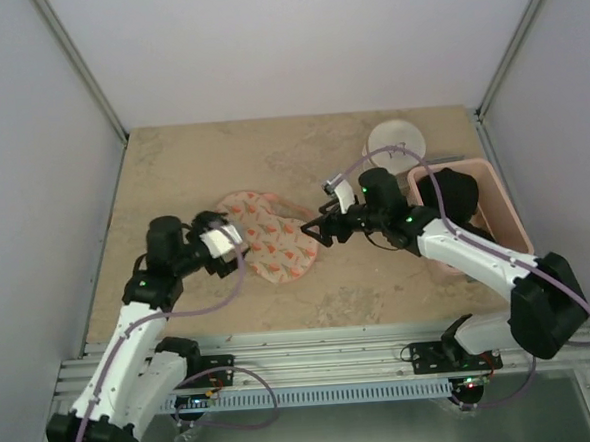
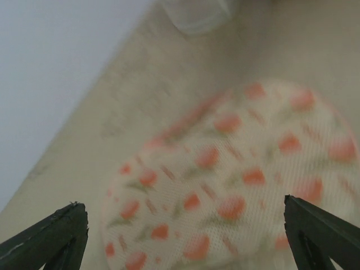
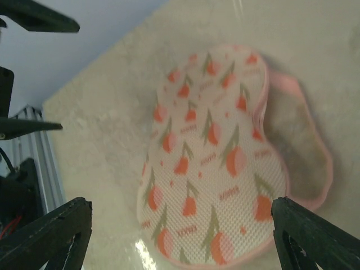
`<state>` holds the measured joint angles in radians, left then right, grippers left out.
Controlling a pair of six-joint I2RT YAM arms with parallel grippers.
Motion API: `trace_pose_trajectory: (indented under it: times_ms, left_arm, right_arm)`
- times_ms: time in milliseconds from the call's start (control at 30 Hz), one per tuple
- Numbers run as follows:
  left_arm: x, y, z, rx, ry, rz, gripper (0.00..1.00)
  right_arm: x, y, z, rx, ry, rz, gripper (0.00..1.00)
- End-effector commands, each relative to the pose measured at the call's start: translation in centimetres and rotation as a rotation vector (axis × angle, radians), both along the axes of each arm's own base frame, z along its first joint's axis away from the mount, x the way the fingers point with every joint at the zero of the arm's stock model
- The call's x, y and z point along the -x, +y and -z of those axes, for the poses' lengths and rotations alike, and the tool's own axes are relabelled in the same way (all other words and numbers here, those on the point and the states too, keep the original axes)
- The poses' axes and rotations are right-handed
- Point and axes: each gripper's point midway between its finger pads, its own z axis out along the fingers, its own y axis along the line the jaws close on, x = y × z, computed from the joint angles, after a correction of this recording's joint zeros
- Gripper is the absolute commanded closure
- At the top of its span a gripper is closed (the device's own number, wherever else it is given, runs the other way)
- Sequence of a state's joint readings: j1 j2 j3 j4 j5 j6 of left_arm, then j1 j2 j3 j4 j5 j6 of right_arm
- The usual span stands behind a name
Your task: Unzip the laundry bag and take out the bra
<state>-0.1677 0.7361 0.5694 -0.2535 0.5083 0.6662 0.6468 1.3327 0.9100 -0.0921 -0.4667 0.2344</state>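
The laundry bag (image 1: pixel 271 240) lies flat mid-table, cream-pink with an orange-red print. It also shows in the left wrist view (image 2: pixel 225 185) and the right wrist view (image 3: pixel 208 157). On one side its pink rim (image 3: pixel 315 146) loops outward around a pale area. My left gripper (image 1: pixel 238 246) is open at the bag's left end, high over it (image 2: pixel 185 247). My right gripper (image 1: pixel 316 230) is open at the bag's right edge, with the bag below its fingers (image 3: pixel 183 242). Neither holds anything. The bra is not in view.
A pink bin (image 1: pixel 505 213) stands at the right with a dark garment (image 1: pixel 459 196) in it. A white round container (image 1: pixel 395 140) sits at the back right and also shows in the left wrist view (image 2: pixel 197 14). Grey walls enclose the table on three sides.
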Motion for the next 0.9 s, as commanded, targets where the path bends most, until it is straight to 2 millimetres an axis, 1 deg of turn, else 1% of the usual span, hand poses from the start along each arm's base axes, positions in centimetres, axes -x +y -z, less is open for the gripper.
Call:
trace_pose_trajectory:
  times_ms: [0,100,167,200,267,300,367,500,600,633,700,733,800,833,867]
  left_arm:
    - [3.1,1.5,9.1,-0.666,0.012,0.292,0.07]
    - [2.9,1.5,11.3,-0.851,-0.046,0.403,0.16]
    - [2.9,1.1,12.8,-0.920,-0.079,0.461,0.20]
    - [2.9,0.7,13.5,-0.928,-0.089,0.479,0.21]
    - [2.7,-0.9,14.5,-0.906,-0.109,0.498,0.24]
    - [2.5,-1.6,14.7,-0.888,-0.117,0.496,0.26]
    - [2.2,-2.5,15.4,-0.871,-0.127,0.504,0.28]
    - [1.8,-2.6,17.2,-0.890,-0.147,0.509,0.33]
    - [2.0,-2.9,17.9,-0.892,-0.156,0.543,0.38]
    - [1.9,-3.1,18.0,-0.889,-0.166,0.549,0.42]
    - [1.6,-3.4,18.0,-0.878,-0.184,0.544,0.54]
    - [1.4,-3.5,18.0,-0.876,-0.193,0.542,0.59]
    - [1.3,-3.8,18.1,-0.859,-0.185,0.540,0.64]
    - [1.4,-3.9,18.1,-0.847,-0.173,0.540,0.71]
    - [1.5,-4.1,18.0,-0.835,-0.159,0.547,0.82]
  right_arm:
    - [0.9,0.7,2.6,0.034,0.091,-0.021,0.13]
    - [0.9,0.8,3.6,0.049,0.107,-0.013,0.13]
    - [0.8,0.7,4.1,0.063,0.110,-0.005,0.13]
    - [0.9,0.7,4.3,0.070,0.110,-0.002,0.13]
    - [1.0,0.4,4.7,0.080,0.107,0.007,0.12]
    - [1.0,0.3,4.8,0.083,0.104,0.009,0.12]
    - [1.1,0.1,4.8,0.089,0.098,0.011,0.12]
    - [1.2,-0.3,4.4,0.094,0.081,0.016,0.11]
    - [1.1,-0.6,4.3,0.100,0.063,0.026,0.10]
    - [1.2,-0.6,4.2,0.101,0.059,0.025,0.10]
    - [1.2,-0.7,4.0,0.100,0.053,0.027,0.09]
    - [1.2,-0.7,3.9,0.097,0.052,0.026,0.09]
    - [1.3,-0.8,3.7,0.096,0.047,0.025,0.09]
    - [1.4,-0.9,3.7,0.097,0.044,0.024,0.09]
    - [1.5,-0.9,3.6,0.099,0.038,0.021,0.09]
